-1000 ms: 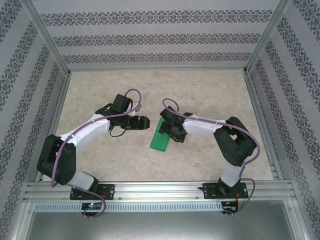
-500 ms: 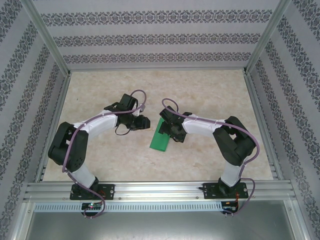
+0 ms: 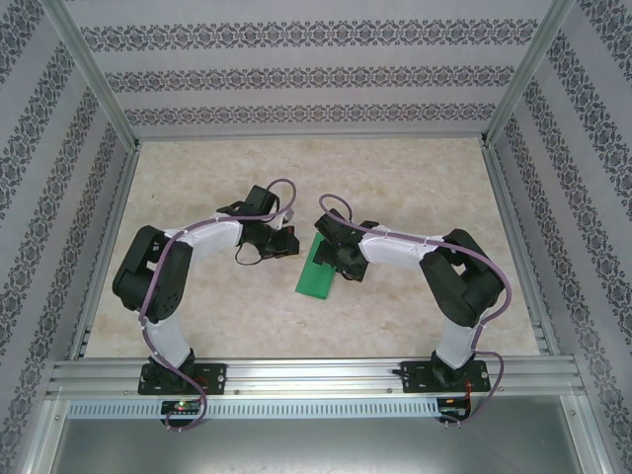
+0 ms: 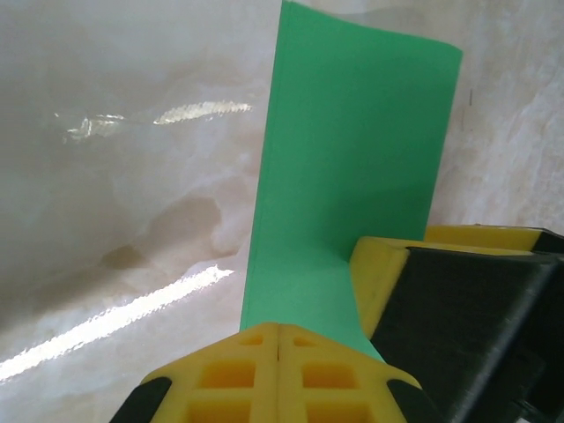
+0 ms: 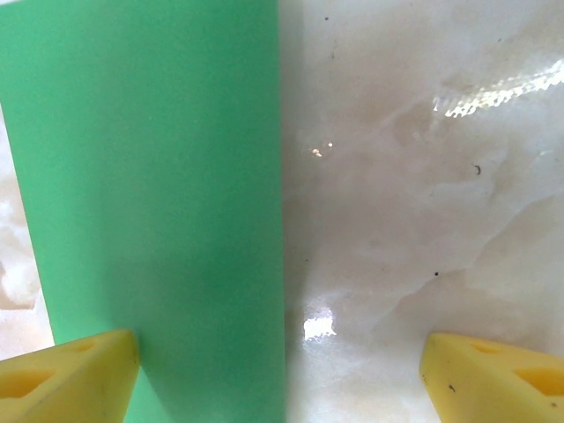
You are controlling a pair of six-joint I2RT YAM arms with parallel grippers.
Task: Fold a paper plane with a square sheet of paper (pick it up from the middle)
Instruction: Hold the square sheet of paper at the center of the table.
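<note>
Paper (image 3: 318,269), folded to a narrow green strip, lies mid-counter (image 3: 415,188) between your arms from above. Your left wrist camera shows the left end effector (image 4: 278,339) pressed together at the strip's end. Your right wrist camera shows the right end effector (image 5: 282,388) spread wide, one fingertip (image 5: 66,379) over the strip's edge.

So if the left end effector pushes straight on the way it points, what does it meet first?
Probably the folded bright green paper sheet, lying just ahead of the left end effector; height above it is unclear.
</note>
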